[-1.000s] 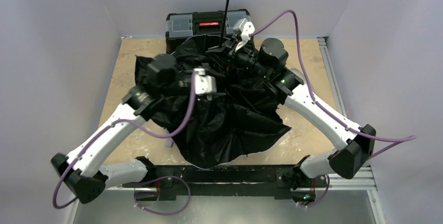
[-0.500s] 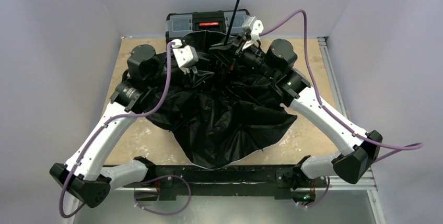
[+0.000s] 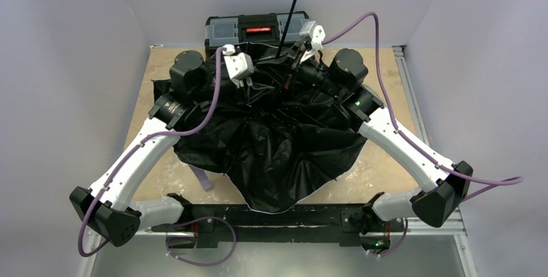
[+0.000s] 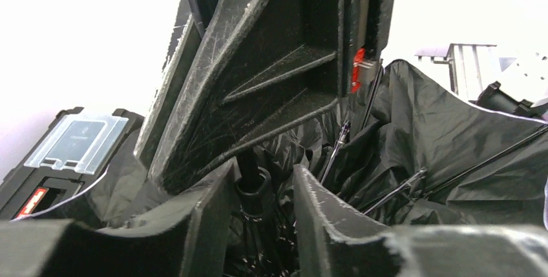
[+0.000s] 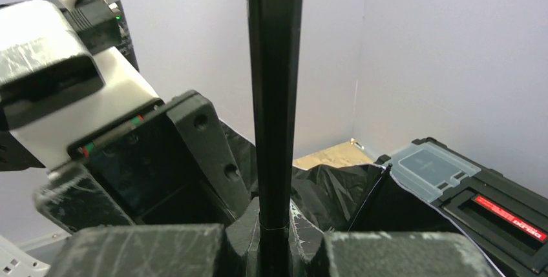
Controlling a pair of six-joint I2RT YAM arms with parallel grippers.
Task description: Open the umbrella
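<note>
The umbrella [image 3: 284, 122] fills the middle of the top view. Its thin black shaft [image 5: 274, 96] is clamped in the right gripper [image 5: 274, 228] and rises to the upper edge. The left gripper [image 4: 265, 183] has its fingers apart around a black ring [image 4: 255, 192]. Crumpled black lining [image 3: 271, 167] spreads over the table [image 3: 388, 77].

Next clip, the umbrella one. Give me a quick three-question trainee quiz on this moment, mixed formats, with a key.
1. True or false: the right gripper is shut on the umbrella shaft.
2. In the top view, what stands beyond the umbrella canopy? A. black toolbox B. bucket C. kettle
3. Fill in: the canopy side facing up is ____ in colour.
Key: 1 true; 2 A; 3 black.
</note>
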